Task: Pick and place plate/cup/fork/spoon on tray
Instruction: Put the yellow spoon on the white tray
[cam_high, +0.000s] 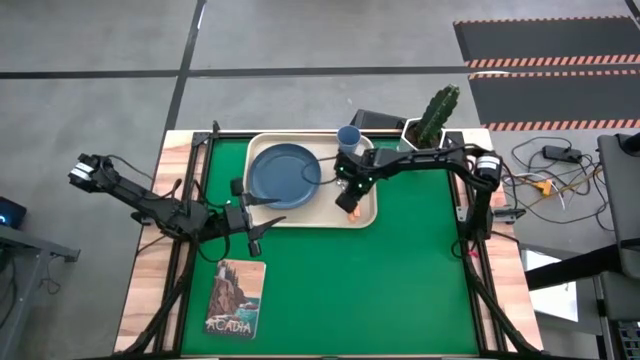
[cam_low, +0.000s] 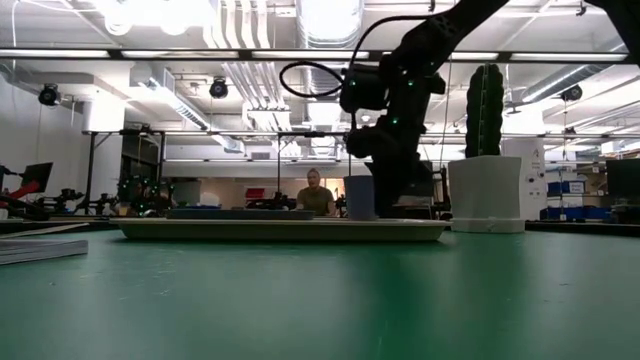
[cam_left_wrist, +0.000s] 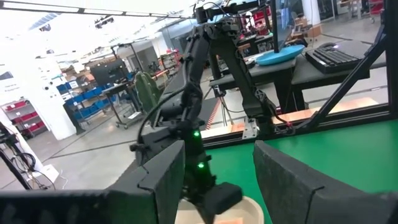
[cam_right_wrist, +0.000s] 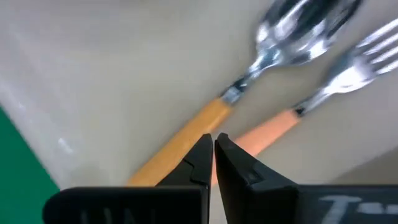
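Note:
The cream tray (cam_high: 365, 215) lies at the far middle of the green mat. The dark blue plate (cam_high: 283, 175) rests on its left half, and the light-blue cup (cam_high: 348, 137) stands at its far right corner. The spoon (cam_right_wrist: 205, 121) and the fork (cam_right_wrist: 323, 87), both orange-handled, lie side by side on the tray's right part. My right gripper (cam_right_wrist: 213, 146) is down over their handles, shut on nothing. My left gripper (cam_left_wrist: 217, 186) is open and empty by the tray's near left corner (cam_high: 250, 225). My right gripper has nothing between its two fingertips; the fork's orange handle (cam_right_wrist: 249, 138) is below them. The fingers come from above, pointing down. They hide part of the fork's handle. The fork lies on the tray floor beside the spoon.
A white pot with a cactus (cam_high: 432, 118) stands just beyond the tray's far right corner. A picture book (cam_high: 237, 297) lies on the mat's near left. A person (cam_low: 315, 192) sits in the room behind the table. Open green mat (cam_high: 400, 290) spreads on the near right.

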